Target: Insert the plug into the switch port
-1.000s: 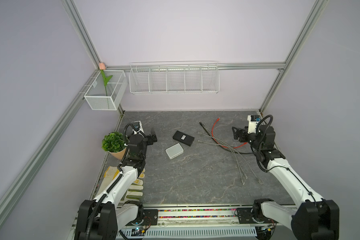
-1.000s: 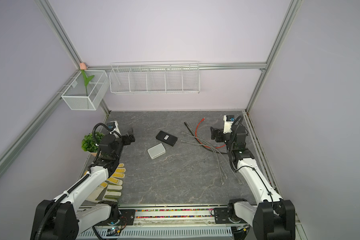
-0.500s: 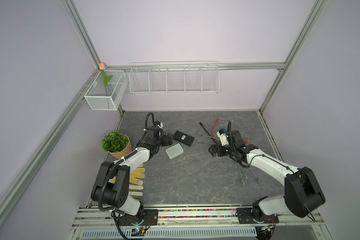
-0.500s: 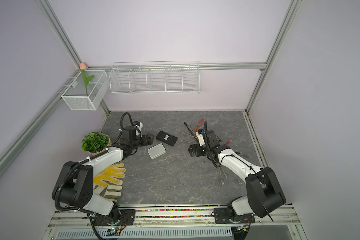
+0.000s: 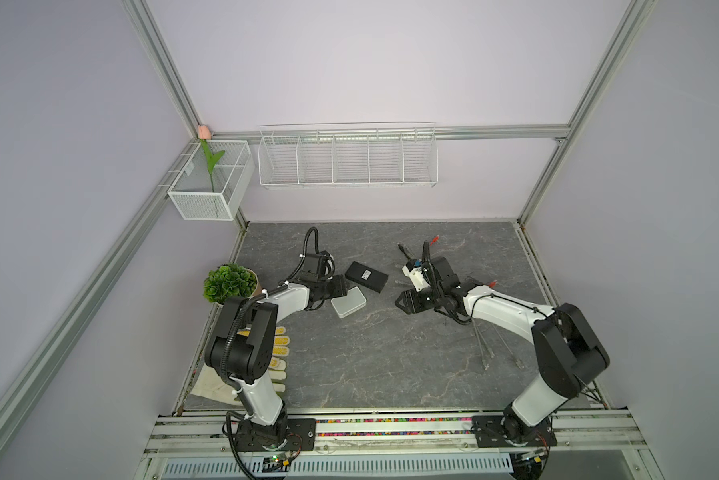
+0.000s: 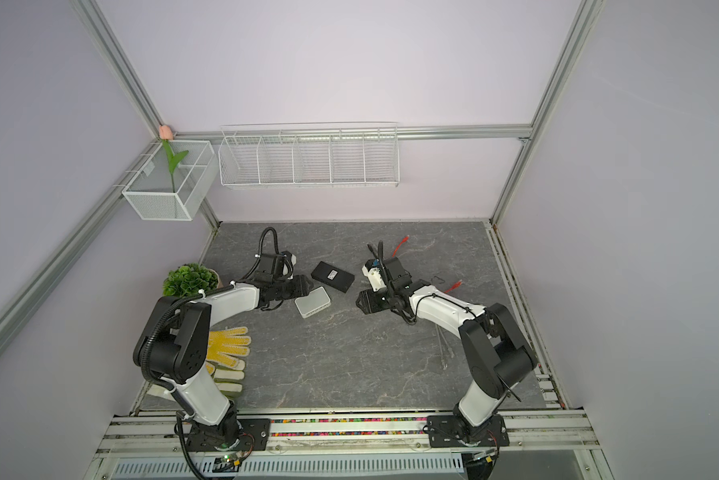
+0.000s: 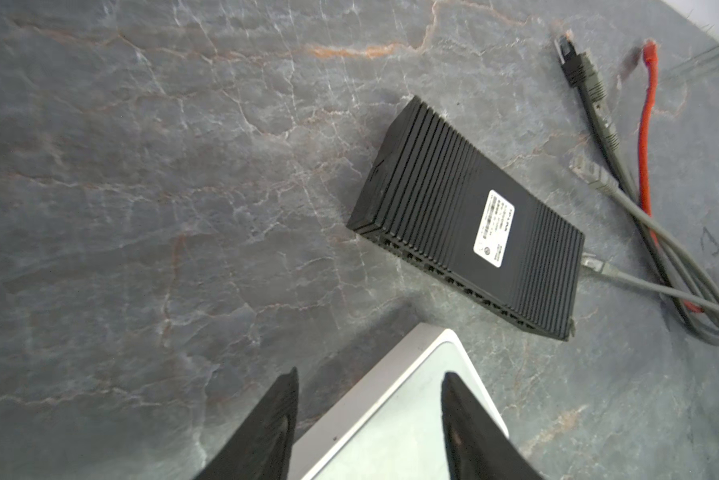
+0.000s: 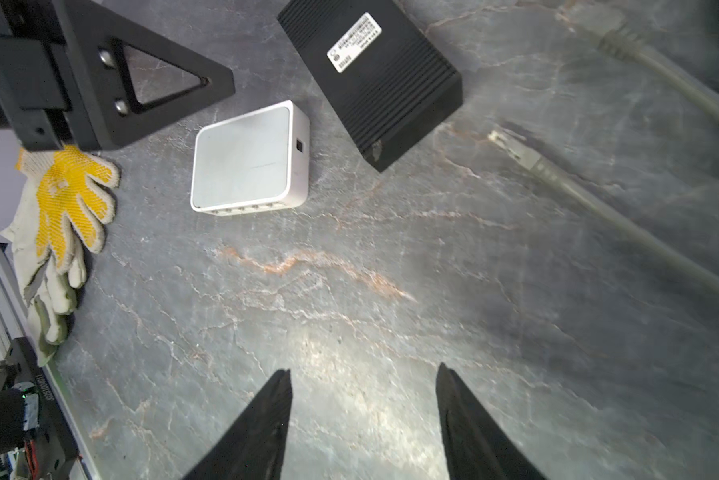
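A white switch (image 5: 348, 302) (image 8: 245, 158) lies left of centre, its row of ports (image 8: 245, 208) facing the table's front. A black switch (image 5: 366, 276) (image 7: 466, 216) lies just behind it. Grey cables end in clear plugs (image 7: 590, 264) (image 8: 511, 145) right of the black switch, beside a black plug (image 7: 565, 45) and a red one (image 7: 650, 50). My left gripper (image 5: 338, 286) (image 7: 370, 374) is open, its jaws straddling a corner of the white switch. My right gripper (image 5: 405, 301) (image 8: 363, 372) is open over bare table, left of the cables, with nothing between its fingers.
A potted plant (image 5: 229, 282) stands at the left edge, and yellow-dotted work gloves (image 5: 277, 353) (image 8: 71, 195) lie in front of it. White wire baskets (image 5: 347, 156) hang on the back wall. More grey cable ends (image 5: 484, 353) trail toward the front right.
Both arms have swung in from the table's sides toward the middle. The left gripper has come over the white switch, and both pairs of jaws have narrowed.
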Tool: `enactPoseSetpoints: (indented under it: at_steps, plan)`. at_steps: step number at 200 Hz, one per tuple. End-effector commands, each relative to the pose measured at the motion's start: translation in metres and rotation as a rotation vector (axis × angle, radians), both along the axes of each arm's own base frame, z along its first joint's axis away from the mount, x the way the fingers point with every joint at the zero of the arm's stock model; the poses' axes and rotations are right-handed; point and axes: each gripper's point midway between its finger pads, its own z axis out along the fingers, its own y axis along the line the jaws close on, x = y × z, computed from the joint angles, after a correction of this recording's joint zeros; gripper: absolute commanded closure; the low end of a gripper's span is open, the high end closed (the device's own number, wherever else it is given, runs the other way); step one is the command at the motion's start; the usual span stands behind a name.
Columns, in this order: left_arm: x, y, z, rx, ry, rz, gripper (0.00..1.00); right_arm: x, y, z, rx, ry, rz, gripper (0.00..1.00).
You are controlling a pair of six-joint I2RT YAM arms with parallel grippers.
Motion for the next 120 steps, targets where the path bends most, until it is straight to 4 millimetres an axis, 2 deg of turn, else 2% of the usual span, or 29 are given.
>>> enactPoseSetpoints:
  at_steps: [1, 29, 65, 120]
  plan:
    - [-0.007, -0.002, -0.008, 0.01, 0.06, -0.008, 0.45, -0.004, 0.029, 0.0, 0.018, 0.005, 0.063, 0.47]
    - [-0.012, -0.006, -0.014, -0.023, 0.077, -0.008, 0.45, -0.009, 0.052, -0.015, -0.015, 0.016, 0.104, 0.57]
    - [-0.017, -0.003, -0.021, -0.008, 0.098, 0.0, 0.47, -0.007, 0.066, -0.033, -0.025, 0.036, 0.113, 0.57]
    - [-0.031, -0.003, -0.034, 0.0, 0.143, -0.012, 0.5, 0.01, 0.077, -0.053, -0.041, 0.045, 0.095, 0.58]
